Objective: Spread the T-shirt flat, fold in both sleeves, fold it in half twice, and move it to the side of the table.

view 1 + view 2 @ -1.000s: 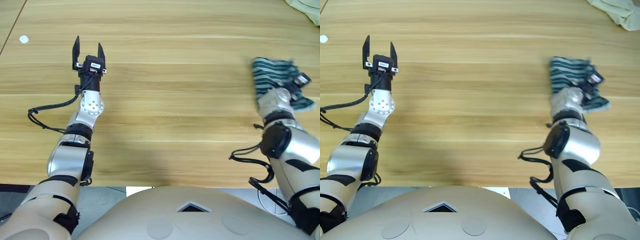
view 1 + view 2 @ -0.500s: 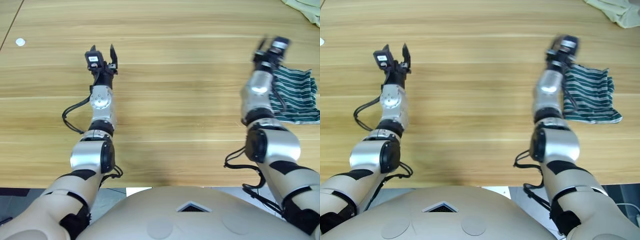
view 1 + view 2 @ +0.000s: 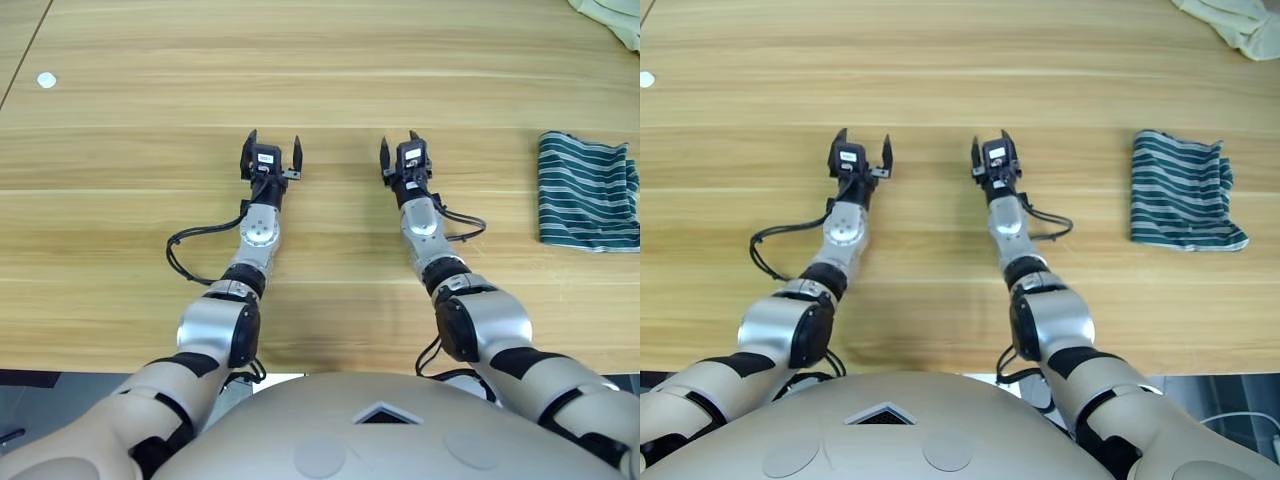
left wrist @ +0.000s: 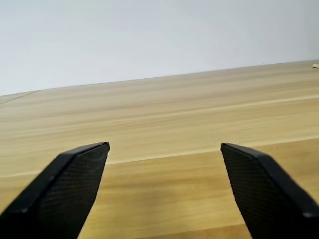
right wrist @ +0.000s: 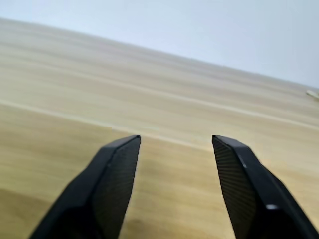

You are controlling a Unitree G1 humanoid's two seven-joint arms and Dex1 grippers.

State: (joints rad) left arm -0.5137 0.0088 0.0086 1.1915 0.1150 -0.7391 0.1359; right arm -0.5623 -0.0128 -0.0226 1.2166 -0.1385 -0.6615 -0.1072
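Wooden table (image 3: 320, 60), folded T-shirt (image 3: 585, 190) dropped at right, left pincer (image 3: 273, 141), right pincer (image 3: 398, 143) drawn inward, both released

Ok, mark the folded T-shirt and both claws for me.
T-shirt (image 3: 1180, 190), right eye view, middle of the folded striped cloth.
left claw (image 3: 863, 140), right eye view, midway between its open fingertips.
right claw (image 3: 991, 138), right eye view, midway between its open fingertips.

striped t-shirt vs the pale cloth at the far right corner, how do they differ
The striped T-shirt is dark green with white stripes; the pale cloth is plain cream. The T-shirt is folded into a compact rectangle; the cloth lies rumpled, cut off by the picture's edge. Both rest on the table, to the right.
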